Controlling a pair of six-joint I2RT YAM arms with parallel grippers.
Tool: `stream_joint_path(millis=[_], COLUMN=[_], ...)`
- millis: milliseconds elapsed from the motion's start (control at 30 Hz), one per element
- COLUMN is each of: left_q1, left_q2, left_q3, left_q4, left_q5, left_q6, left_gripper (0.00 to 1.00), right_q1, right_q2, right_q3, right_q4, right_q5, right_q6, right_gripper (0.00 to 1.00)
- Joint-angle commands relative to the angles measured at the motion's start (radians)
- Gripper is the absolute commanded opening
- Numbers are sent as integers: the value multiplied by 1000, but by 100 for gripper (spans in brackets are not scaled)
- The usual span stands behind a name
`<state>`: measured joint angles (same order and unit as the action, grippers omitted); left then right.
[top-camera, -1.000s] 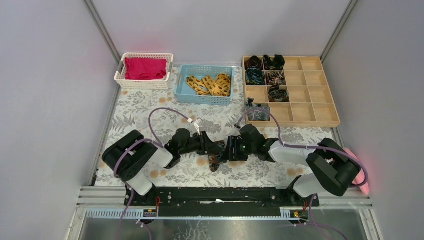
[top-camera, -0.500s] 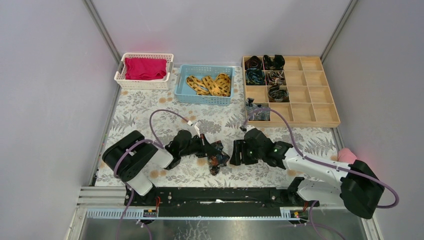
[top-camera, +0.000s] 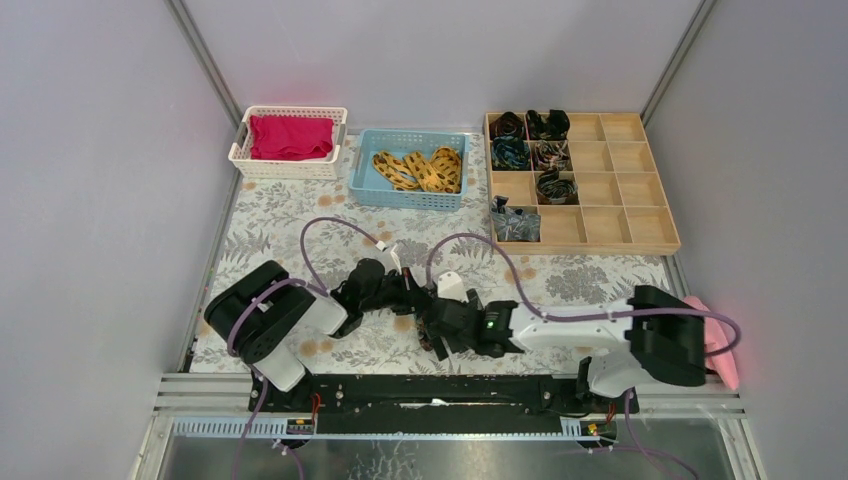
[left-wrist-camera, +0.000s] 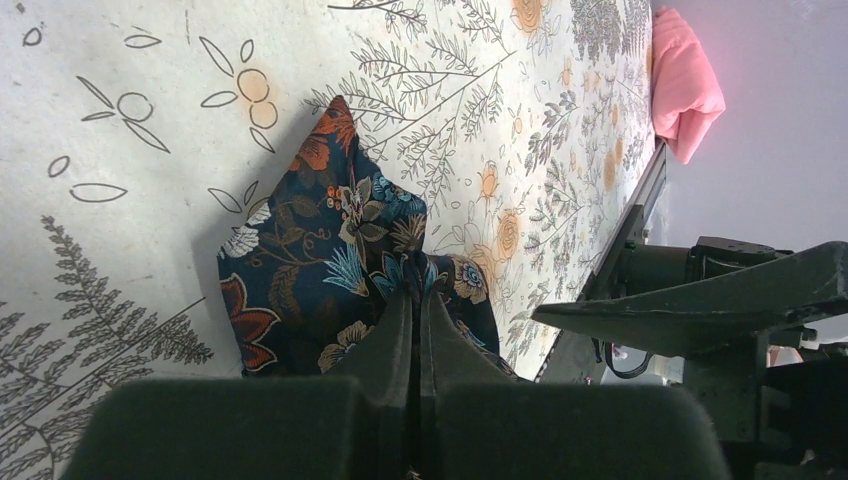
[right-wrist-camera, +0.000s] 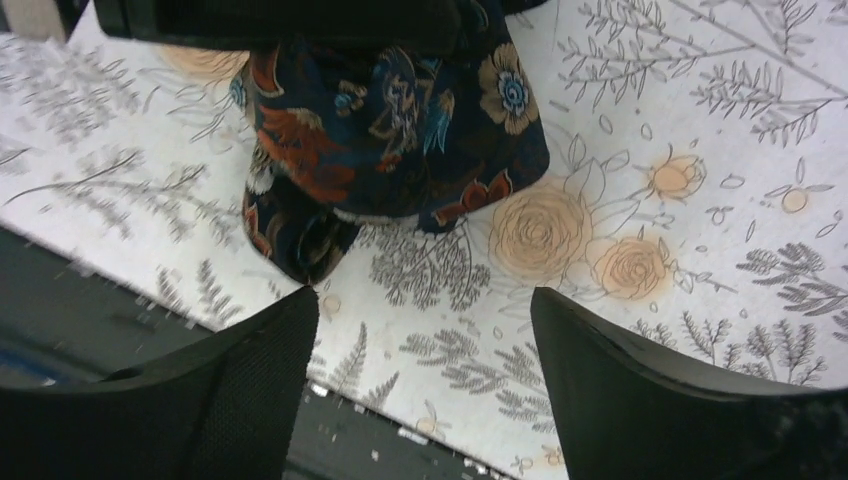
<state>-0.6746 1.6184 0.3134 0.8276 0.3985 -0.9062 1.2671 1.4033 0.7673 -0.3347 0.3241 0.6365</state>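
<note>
The flowered table (top-camera: 300, 220) spreads out under both my claws. Far beyond my right claw sits the wooden tray (top-camera: 610, 190), with rolled dark bands in several of its pockets. The dark flowered cloth (left-wrist-camera: 310, 260) lies bunched on the table between my claws.

My left claw (left-wrist-camera: 415, 300) is pinched tight on one edge of it. My right claw (right-wrist-camera: 422, 300) hangs spread wide just short of the cloth's near end, touching nothing.

I judge this to be the approach for a second grip. The next move calls for lowering my right claw squarely over the loose fold while my left keeps it pinned.

Half a second ago my right claw was already close to the cloth; now it has turned.
</note>
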Motion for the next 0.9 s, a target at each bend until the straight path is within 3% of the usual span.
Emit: stream_joint_path(millis=[0, 333, 467, 867], left_q1=[-8, -8, -8, -8], left_q2=[72, 107, 129, 126], left_q3=[-45, -66, -69, -79], left_q4=[-70, -10, 14, 40], left_q5=[-25, -5, 5, 25], left_q6=[41, 31, 28, 17], left_gripper=[0, 0, 0, 0], right_q1=[39, 64, 66, 62], right_q2=[112, 158, 186, 421], right_q3=[90, 134, 176, 235], right_q4=[-25, 101, 132, 81], right_q5=[245, 277, 223, 342], right_q6=[4, -23, -22, 48], right_gripper=[89, 99, 100, 100])
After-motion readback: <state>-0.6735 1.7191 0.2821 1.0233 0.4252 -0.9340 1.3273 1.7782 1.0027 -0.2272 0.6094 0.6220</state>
